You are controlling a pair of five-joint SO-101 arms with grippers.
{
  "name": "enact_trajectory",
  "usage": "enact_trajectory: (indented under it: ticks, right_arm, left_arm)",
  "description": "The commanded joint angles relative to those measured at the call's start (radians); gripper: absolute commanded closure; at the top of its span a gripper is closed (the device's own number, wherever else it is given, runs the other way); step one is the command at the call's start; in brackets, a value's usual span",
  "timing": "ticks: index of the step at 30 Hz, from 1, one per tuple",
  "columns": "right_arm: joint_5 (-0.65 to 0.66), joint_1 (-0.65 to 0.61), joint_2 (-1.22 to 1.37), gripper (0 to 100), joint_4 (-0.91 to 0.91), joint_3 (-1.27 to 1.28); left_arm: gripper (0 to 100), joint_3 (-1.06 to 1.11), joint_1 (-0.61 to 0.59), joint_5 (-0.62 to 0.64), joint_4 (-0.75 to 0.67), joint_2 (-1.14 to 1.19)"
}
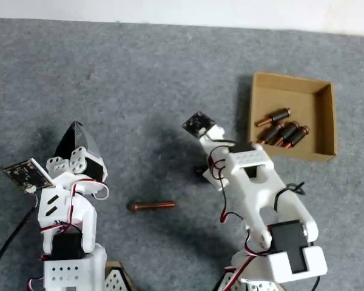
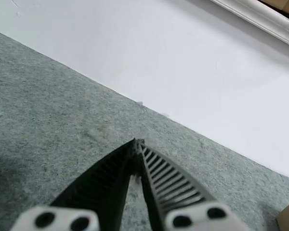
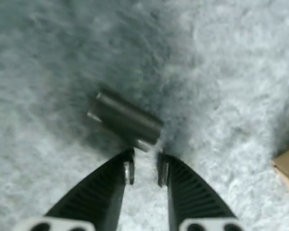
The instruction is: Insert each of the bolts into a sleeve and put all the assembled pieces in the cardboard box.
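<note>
1. The left gripper (image 2: 136, 149) has its jaws closed tip to tip on nothing. It hangs over the grey mat (image 1: 139, 85), and bare mat runs from it toward 12 o'clock up to the mat's far edge.
2. One bolt (image 1: 151, 206) lies flat on the mat between the arms, at about 4 o'clock from the left gripper. It is apart from both arms and not yet in a sleeve.
3. A loose sleeve (image 3: 126, 121) lies just ahead of the right gripper (image 3: 144, 173), whose jaws stand narrowly apart and empty.
4. The cardboard box (image 1: 330, 121), at 2 o'clock from the right arm, holds four assembled pieces (image 1: 283, 130) by my count. I judge most of the task done, with this last pair left to join and box.
5. The box walls are the only raised edge, so the last piece probably has to go in from above.
</note>
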Motion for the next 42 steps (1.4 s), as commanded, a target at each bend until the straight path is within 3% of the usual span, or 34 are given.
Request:
enact_trajectory:
  ticks: [1,5,17,23,31,42]
  right_arm:
    - [0.043,-0.058,-0.107,88.6,-0.03,-0.03]
    - [0.176,-0.117,-0.179,88.6,0.018,-0.028]
    - [0.385,-0.122,-0.186,89.0,0.185,-0.127]
    - [0.46,-0.131,-0.186,89.0,0.183,-0.122]
    - [0.473,-0.199,-0.179,90.9,0.16,-0.111]
    - [0.468,-0.157,0.104,94.9,0.139,-0.2]
  left_arm:
    - [99,0.019,0.008,-0.008,-0.02,-0.015]
    - [99,0.019,0.008,-0.008,-0.02,-0.015]
    - [99,0.019,0.012,-0.008,-0.02,-0.015]
    - [99,0.019,0.013,-0.008,-0.02,-0.015]
    - [99,0.019,0.013,-0.008,-0.017,-0.015]
    - [99,0.019,0.013,-0.009,-0.017,-0.015]
